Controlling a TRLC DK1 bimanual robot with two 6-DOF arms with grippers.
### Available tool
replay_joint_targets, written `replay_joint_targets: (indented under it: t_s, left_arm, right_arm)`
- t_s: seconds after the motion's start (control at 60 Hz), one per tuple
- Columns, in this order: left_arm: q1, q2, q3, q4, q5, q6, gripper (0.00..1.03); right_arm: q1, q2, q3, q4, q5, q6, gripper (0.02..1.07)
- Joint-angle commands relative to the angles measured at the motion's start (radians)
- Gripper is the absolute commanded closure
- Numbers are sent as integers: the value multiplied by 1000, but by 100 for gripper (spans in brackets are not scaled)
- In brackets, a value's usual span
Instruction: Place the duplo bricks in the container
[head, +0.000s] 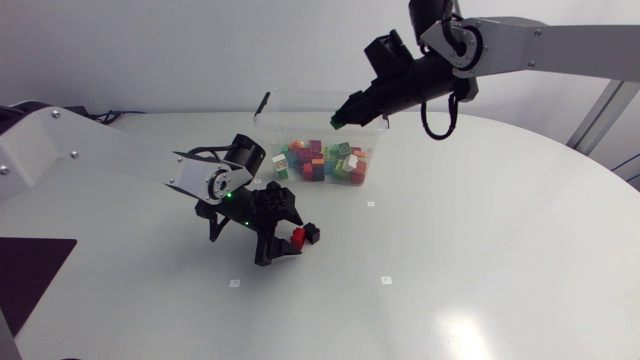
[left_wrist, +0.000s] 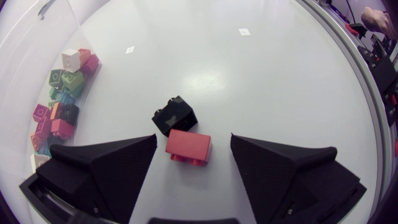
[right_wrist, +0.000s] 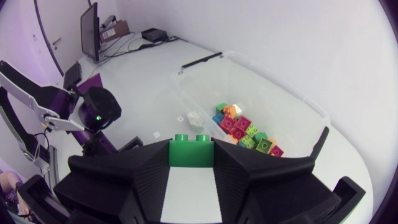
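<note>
Left pincer (left_wrist: 193, 139) released; red brick (left_wrist: 188, 148) lies on the desk (left_wrist: 261, 81) between its fingers, black brick (left_wrist: 175, 115) just ahead at eleven o'clock. Right pincer (right_wrist: 192, 147) clenched on a green brick (right_wrist: 191, 153) above the container (right_wrist: 283, 89) holding coloured bricks (right_wrist: 245, 127).

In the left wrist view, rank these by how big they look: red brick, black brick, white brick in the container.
1. red brick
2. black brick, barely smaller; nearly alike
3. white brick, but it sits farther from the camera, so its rank is unsure
</note>
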Motion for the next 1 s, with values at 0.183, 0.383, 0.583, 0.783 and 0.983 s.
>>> replay_joint_targets:
  t_s: [0.183,0.383,0.583,0.783,0.983]
  left_arm:
    - [-3,12,7,-46,18,26,75]
    - [11,-65,-24,-89,18,34,79]
    - [34,-177,-47,-127,18,26,79]
    - [54,-286,-26,-136,31,-24,79]
    - [67,-298,49,-135,47,-105,79]
  right_arm:
    - [-35,-33,6,139,-32,145,75]
    - [-28,50,58,199,19,185,75]
    - [-1,176,138,222,91,184,75]
    - [19,306,250,212,172,167,68]
    - [21,377,349,146,226,139,30]
